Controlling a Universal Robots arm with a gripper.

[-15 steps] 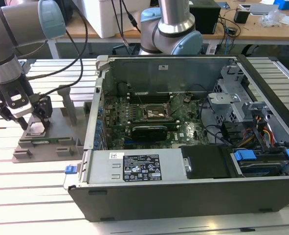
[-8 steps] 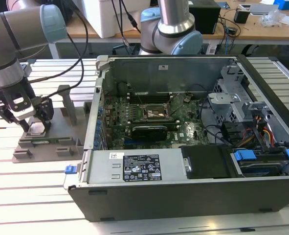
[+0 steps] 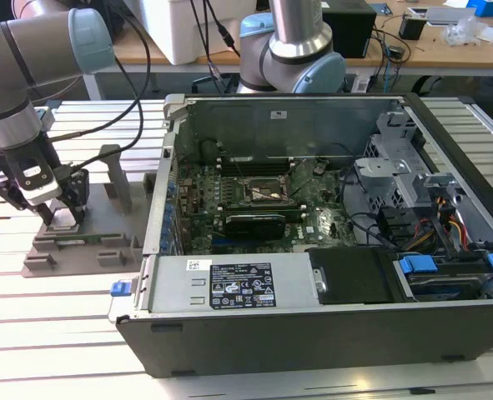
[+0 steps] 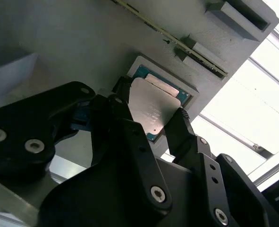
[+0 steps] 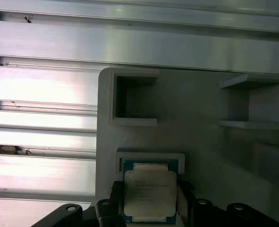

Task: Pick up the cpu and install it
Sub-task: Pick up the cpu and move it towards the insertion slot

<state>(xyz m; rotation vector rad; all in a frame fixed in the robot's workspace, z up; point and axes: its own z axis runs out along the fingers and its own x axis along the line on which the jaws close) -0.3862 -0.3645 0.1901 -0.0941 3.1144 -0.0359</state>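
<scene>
gripper [image 4: 151, 104] | 2 black fingers clamped on cpu [image 5: 148, 191] | flat silvery square in grey recessed fixture [image 5: 200, 151]

I count one cpu [image 5: 148, 191] in the first wrist view. In the second wrist view, one pincer [image 4: 151, 101] with two black fingers [image 4: 177, 127]. In the exterior view I count two robot arms: the near arm [image 3: 29, 83] at ten o'clock and the far arm [image 3: 292, 50] at twelve. There is also one grey fixture [image 3: 79, 250] and one slatted table [image 3: 46, 350]. One open computer case [image 3: 313, 333] holds one motherboard [image 3: 198, 200] with one socket [image 3: 267, 193].

Gripper [image 3: 62, 215] low over grey fixture [image 3: 104, 250], open computer case [image 3: 313, 333] beside
</scene>
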